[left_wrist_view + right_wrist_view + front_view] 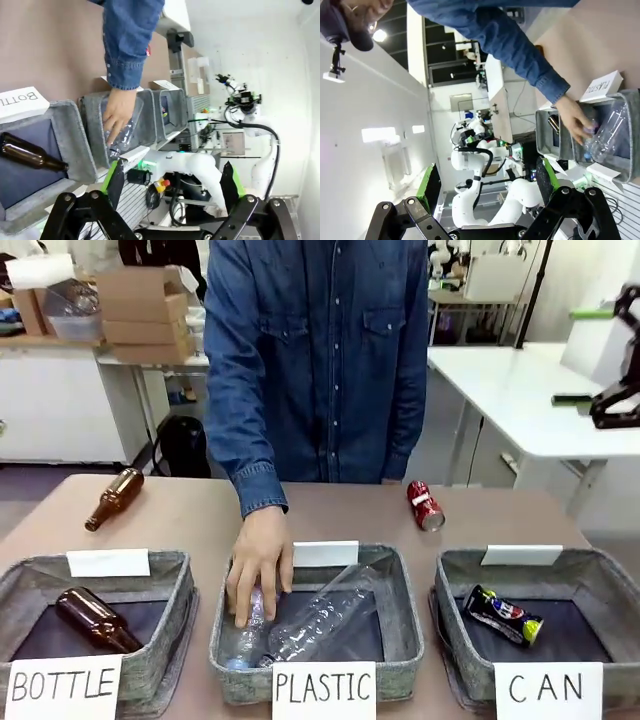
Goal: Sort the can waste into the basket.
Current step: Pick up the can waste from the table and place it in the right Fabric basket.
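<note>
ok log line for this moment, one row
dark can in CAN basket | red can lying on table | person's hand in PLASTIC basket | left gripper open, empty | right gripper open, empty

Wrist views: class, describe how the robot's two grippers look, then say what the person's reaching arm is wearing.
The left gripper has two black, jointed metal fingers with round pivot bolts and bright green pads on the inner faces. The right gripper matches it in colour and build. The person's arm wears a dark blue denim sleeve with a stitched cuff.
</note>
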### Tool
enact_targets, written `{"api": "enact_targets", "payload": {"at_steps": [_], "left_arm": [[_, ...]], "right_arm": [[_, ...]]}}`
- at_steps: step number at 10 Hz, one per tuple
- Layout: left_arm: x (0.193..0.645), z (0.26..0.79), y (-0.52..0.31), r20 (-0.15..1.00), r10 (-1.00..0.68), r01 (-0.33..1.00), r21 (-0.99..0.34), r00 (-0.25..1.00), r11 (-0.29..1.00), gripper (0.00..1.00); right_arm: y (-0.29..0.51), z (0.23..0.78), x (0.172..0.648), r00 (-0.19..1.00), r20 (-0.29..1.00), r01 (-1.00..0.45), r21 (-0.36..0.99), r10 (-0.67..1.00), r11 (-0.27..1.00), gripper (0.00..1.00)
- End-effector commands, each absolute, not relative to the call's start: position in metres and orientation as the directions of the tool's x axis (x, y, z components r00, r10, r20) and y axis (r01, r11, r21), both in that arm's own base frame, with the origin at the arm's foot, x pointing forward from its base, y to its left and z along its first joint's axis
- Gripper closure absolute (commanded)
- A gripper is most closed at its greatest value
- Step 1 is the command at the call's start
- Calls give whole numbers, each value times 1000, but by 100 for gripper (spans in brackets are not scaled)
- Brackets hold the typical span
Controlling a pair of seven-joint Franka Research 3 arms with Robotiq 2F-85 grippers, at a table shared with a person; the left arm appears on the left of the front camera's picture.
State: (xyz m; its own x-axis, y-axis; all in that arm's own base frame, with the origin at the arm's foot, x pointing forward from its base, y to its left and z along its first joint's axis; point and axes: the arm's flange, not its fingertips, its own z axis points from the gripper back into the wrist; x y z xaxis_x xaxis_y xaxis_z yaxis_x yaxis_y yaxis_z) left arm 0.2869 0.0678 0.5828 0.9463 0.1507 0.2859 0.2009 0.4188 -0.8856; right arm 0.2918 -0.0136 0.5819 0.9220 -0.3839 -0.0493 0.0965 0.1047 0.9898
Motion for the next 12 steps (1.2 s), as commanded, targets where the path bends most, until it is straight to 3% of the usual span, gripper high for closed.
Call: {"api": "enact_targets", "payload": {"at_steps": [1,11,12], "left_arm": [[283,591,66,314,132,223,-862,940,456,0],[283,591,66,314,132,223,-862,940,456,0],[283,591,66,314,132,223,-862,940,456,0]], "right_arm": [[-11,579,286,930,-16,62,991,-366,114,0],[-11,584,290,925,-38,85,990,-378,108,0],[10,590,309,914,44,106,934,-404,341,0]]}}
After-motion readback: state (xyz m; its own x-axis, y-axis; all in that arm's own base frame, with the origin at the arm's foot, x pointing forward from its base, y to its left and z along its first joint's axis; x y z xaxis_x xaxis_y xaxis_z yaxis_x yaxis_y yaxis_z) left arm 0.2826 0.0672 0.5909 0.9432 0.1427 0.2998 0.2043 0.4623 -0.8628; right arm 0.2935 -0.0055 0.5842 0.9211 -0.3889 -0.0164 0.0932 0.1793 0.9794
